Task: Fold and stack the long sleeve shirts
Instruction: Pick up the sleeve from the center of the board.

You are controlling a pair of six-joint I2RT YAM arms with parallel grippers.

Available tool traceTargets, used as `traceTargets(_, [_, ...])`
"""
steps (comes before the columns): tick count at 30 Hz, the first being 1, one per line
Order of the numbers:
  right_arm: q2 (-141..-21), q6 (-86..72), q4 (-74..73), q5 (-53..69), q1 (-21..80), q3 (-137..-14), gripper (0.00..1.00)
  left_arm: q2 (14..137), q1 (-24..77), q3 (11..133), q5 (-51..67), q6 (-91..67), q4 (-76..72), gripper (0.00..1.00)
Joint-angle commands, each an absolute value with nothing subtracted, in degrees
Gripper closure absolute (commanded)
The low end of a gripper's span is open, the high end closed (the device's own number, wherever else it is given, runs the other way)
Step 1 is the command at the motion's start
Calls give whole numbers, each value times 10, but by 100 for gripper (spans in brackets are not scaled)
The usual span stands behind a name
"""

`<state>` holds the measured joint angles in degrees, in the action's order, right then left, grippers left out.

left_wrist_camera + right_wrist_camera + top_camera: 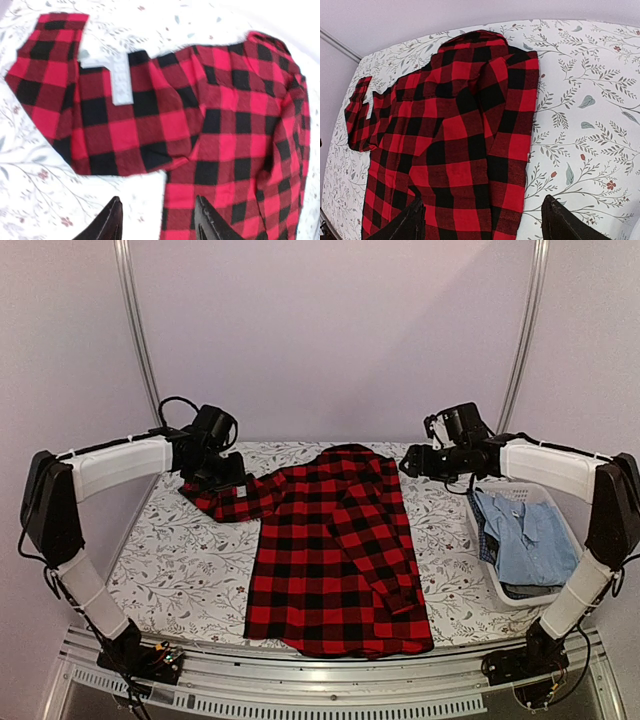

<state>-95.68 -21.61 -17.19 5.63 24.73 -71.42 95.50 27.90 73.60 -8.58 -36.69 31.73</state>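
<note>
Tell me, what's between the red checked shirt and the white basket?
Nothing sits there. Only a bare strip of the flowery table cover separates the red checked shirt from the white basket, as the top view shows.

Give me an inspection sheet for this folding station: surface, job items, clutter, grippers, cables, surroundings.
Surface: floral table cover, lying flat.
Job's things: red-and-black check shirt spread out, one sleeve folded across its body, the other stretched left; blue shirts bunched in a white basket at the right.
Clutter: nothing seen.
Grippers: left gripper and right gripper both open, empty.
Cables: black cable looped at the left wrist.
Surroundings: pale walls, metal poles.
</note>
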Motion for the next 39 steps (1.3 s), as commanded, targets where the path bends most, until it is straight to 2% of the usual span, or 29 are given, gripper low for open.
traceTargets(1, [-902, -204, -189, 54, 271, -718, 20, 1030, 207, 798, -129, -313, 311, 51])
traceTargets(4, [-869, -205, -197, 61, 276, -714, 17, 1101, 168, 857, -145, -298, 311, 51])
traceTargets(9, [-802, -211, -194, 68, 282, -695, 1, 1205, 127, 959, -167, -274, 323, 51])
traceTargets(21, [-738, -215, -231, 62, 282, -685, 1, 1368, 86, 1127, -157, -259, 353, 51])
traceTargets(31, [-715, -214, -253, 41, 282, -671, 1, 1439, 52, 1190, -111, -250, 368, 52])
traceTargets(35, [-703, -211, -251, 36, 282, -664, 1, 1452, 52, 1200, -103, -241, 373, 59])
traceTargets(39, [-701, -210, -247, 49, 282, -660, 1, 1452, 51, 1200, -97, -230, 374, 78])
